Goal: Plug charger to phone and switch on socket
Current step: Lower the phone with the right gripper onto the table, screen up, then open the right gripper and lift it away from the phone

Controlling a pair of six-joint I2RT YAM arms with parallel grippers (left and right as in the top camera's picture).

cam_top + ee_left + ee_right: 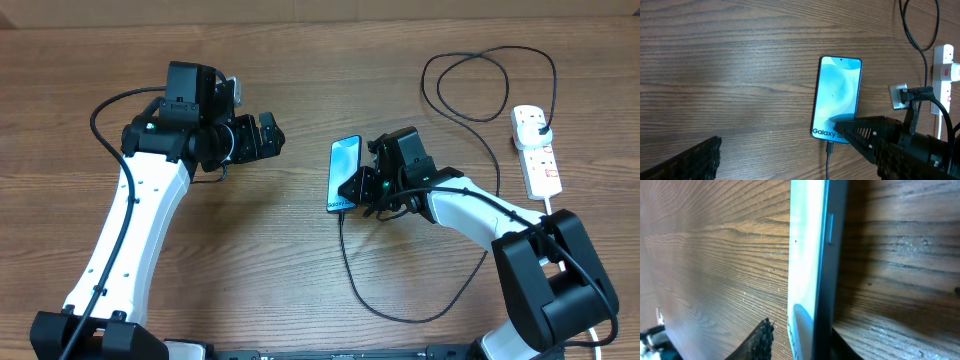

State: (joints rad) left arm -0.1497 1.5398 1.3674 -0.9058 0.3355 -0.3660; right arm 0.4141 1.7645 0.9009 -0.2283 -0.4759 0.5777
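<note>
The phone [345, 171] lies on the wooden table with its blue-white screen up [837, 95]. The charger's connector [829, 148] sits in the phone's near short edge. Its thin black cable [352, 275] loops across the table to the black plug [541, 127] in the white socket [538, 152]. My right gripper [362, 190] straddles the phone's lower right corner. In the right wrist view the phone [810, 255] looks edge-on between the jaws [800, 341], with a gap left of the screen. My left gripper [268, 136] hangs open to the left of the phone [799, 151], holding nothing.
The socket's thick white cord [553, 203] runs toward the front right, under the right arm. A wide loop of black cable [470, 85] lies behind the phone. The socket [946, 70] shows at the right edge of the left wrist view.
</note>
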